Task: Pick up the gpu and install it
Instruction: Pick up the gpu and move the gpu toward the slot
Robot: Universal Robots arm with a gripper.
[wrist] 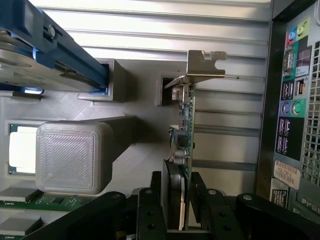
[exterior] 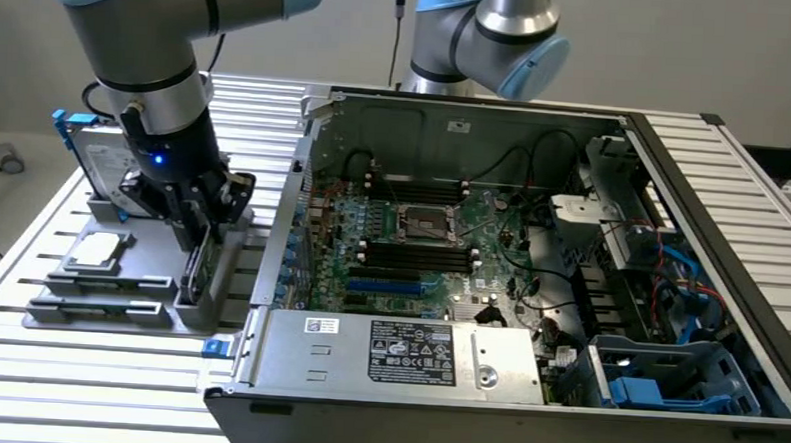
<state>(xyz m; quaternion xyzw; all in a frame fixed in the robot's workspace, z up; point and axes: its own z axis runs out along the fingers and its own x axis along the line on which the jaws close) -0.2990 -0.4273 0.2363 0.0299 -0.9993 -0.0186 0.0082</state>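
wrist view | tool point(wrist: 178, 176) part open around upright gpu point(wrist: 187, 116) | computer case point(wrist: 264, 100) just beside

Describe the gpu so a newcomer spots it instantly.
On the exterior view's left, beside the open computer case, sits a grey holder. The gpu stands edgewise in its case-side slot, under the gripper: the only card with a silver bracket.

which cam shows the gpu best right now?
Wrist view: the gpu stands edge-on, green board and silver bracket clear, gripper part open around its sides. In the exterior view the gripper hides most of it; a thin edge sits in the grey holder.
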